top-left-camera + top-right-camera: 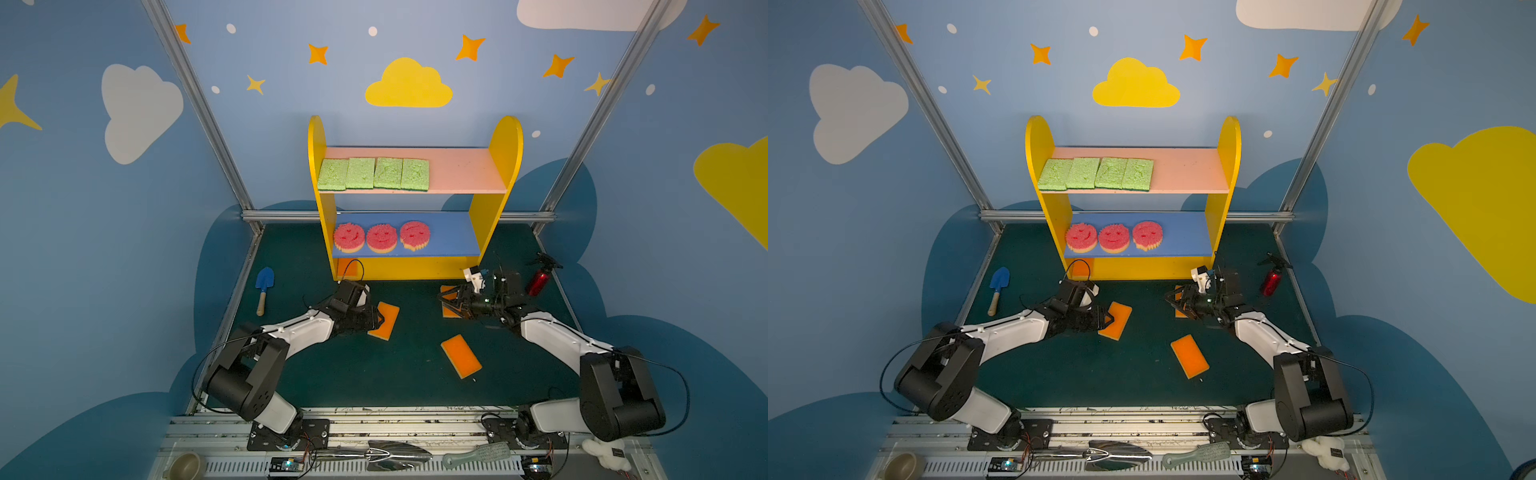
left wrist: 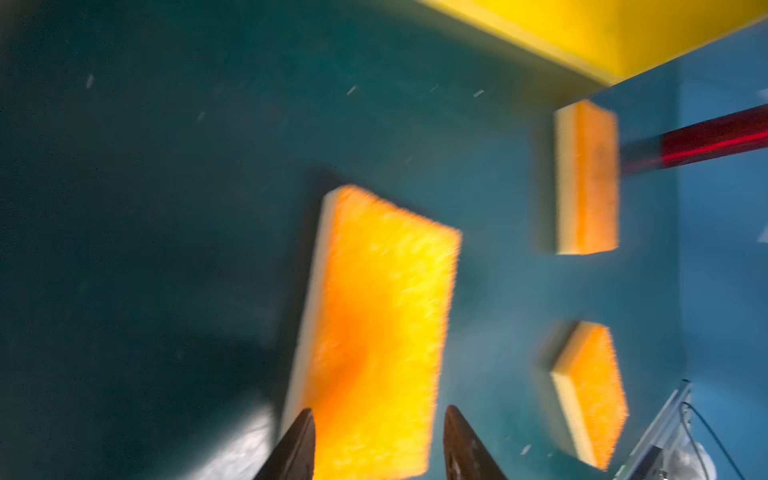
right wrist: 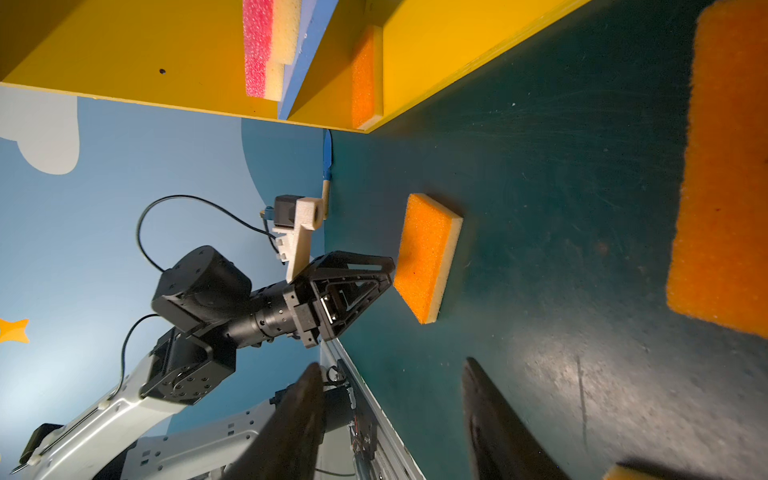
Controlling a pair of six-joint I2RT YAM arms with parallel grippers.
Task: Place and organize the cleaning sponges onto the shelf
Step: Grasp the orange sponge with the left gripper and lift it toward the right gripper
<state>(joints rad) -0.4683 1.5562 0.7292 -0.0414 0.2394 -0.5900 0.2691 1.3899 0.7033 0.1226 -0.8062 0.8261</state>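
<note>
Cleaning sponges (image 1: 380, 237) sit partly on the shelf (image 1: 505, 166) and partly on the counter (image 1: 374, 374). Four green sponges (image 1: 360, 173) lie flat, side by side and touching, on the left part of the pink top board (image 1: 465, 170). Three pink smiley sponges (image 1: 1114, 238) lie in a row, faces up, on the left part of the blue middle board (image 1: 453, 237). One orange sponge (image 3: 365, 70) lies at the left end of the yellow base (image 1: 415, 270). Three more orange ones lie on the counter in front of the shelf, orange side up and well apart: the left sponge (image 1: 385, 320), the middle sponge (image 1: 460, 356) nearest the front, and the right sponge (image 1: 449, 311).

The left gripper (image 2: 379, 411) has its jaws on either side of the left sponge's near end, closing on it, though that wrist view is blurred. The right gripper (image 3: 390, 363) covers part of the right sponge in both top views. Its jaws are spread, with only bare counter between them in its wrist view.

A blue trowel (image 1: 264, 286) lies left of the shelf near the wall. A red spray bottle (image 1: 539, 279) sits near the right wall, beyond the right gripper.
</note>
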